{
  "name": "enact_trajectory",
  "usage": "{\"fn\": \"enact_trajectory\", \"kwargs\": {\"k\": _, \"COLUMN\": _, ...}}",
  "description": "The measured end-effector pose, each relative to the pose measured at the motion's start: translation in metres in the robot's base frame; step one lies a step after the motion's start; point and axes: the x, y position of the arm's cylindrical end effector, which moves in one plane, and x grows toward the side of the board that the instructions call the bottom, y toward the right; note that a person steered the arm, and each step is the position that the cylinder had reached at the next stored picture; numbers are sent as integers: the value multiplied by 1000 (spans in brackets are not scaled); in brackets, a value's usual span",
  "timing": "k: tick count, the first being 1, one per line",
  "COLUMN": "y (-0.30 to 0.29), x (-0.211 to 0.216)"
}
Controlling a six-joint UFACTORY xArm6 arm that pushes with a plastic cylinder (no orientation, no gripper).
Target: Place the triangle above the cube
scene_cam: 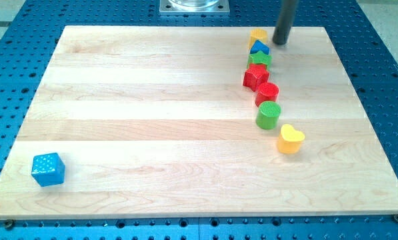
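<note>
A blue triangle block (259, 48) sits near the view's top right, second in a close line of blocks. A blue cube (48, 169) with white dots sits alone at the view's bottom left. My tip (279, 42) rests on the board just right of the yellow block (257, 35) at the head of the line, a little up and right of the triangle.
Below the triangle the line runs down: a green block (259, 60), a red star-like block (255, 77), a red cylinder (267, 93), a green cylinder (269, 115), a yellow heart (291, 139). The wooden board (152, 120) lies on a blue perforated table (12, 80).
</note>
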Motion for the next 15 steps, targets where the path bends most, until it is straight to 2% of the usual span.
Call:
{"fn": "enact_trajectory", "kwargs": {"k": 1, "y": -43, "x": 29}}
{"fn": "enact_trajectory", "kwargs": {"k": 3, "y": -19, "x": 31}}
{"fn": "enact_trajectory", "kwargs": {"k": 4, "y": -60, "x": 33}}
{"fn": "enact_trajectory", "kwargs": {"k": 5, "y": -120, "x": 61}}
{"fn": "enact_trajectory", "kwargs": {"k": 6, "y": -128, "x": 69}}
{"fn": "enact_trajectory", "kwargs": {"k": 7, "y": -102, "x": 47}}
{"fn": "enact_trajectory", "kwargs": {"k": 8, "y": -44, "x": 58}}
{"fn": "enact_trajectory", "kwargs": {"k": 9, "y": -52, "x": 86}}
{"fn": "enact_trajectory", "kwargs": {"k": 11, "y": -161, "x": 146}}
{"fn": "enact_trajectory", "kwargs": {"k": 13, "y": -262, "x": 141}}
{"fn": "enact_trajectory", "kwargs": {"k": 15, "y": -289, "x": 125}}
